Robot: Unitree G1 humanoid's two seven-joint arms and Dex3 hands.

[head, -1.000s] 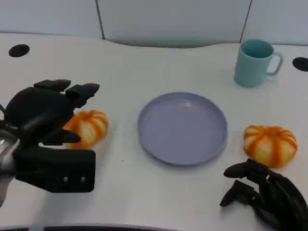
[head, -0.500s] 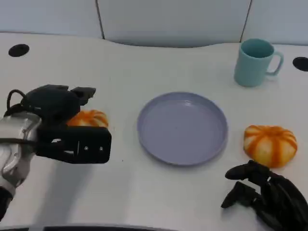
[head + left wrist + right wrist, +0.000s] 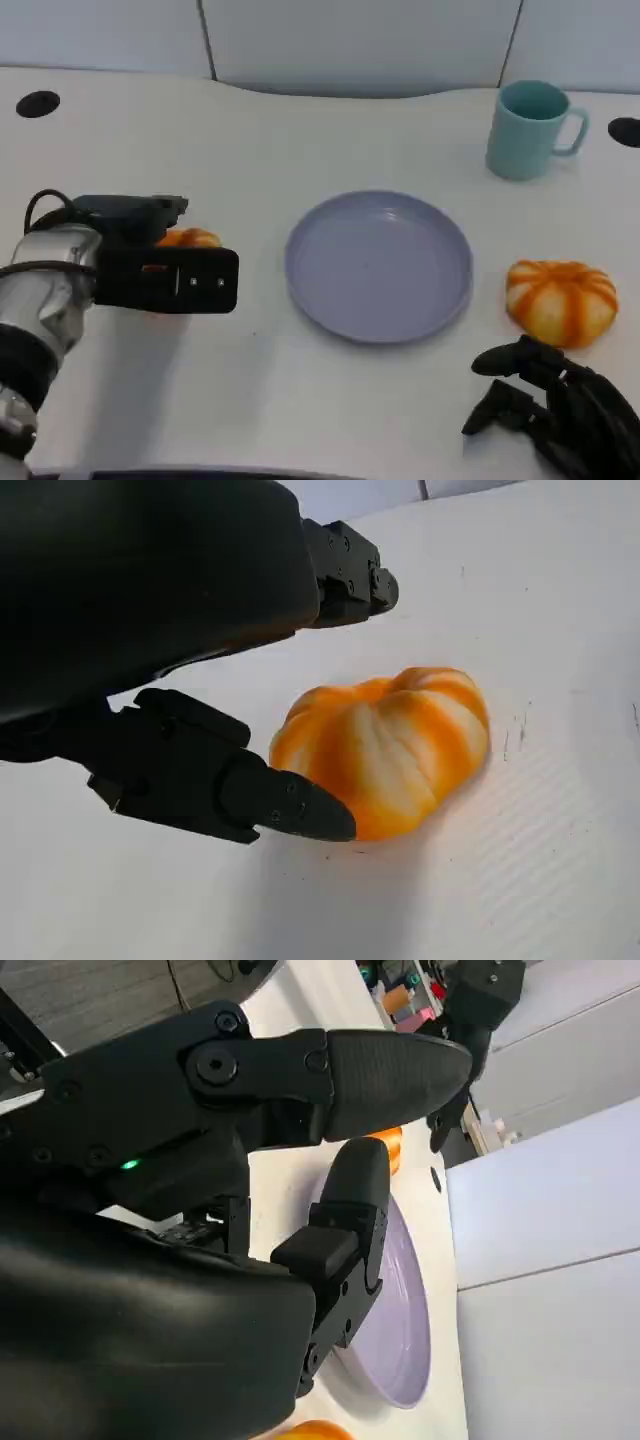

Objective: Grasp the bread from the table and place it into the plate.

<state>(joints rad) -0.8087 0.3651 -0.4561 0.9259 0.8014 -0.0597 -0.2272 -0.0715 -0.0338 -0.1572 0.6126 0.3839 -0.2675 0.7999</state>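
Bread on desk, left of plate, sits between spread fingers of left robot hand; not yet gripped. Roundish, no clear long axis. Open desk between bread and plate. Right robot hand empty, loosely curled beside second bread.

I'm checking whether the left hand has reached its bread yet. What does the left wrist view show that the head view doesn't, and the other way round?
Left wrist view alone: the whole bread on the table, with one finger's tip at its near edge and other fingers above it, no closed grasp visible. Head view alone: the purple plate, a teal mug, a second bread and the right hand. Both: the left hand over that left bread.
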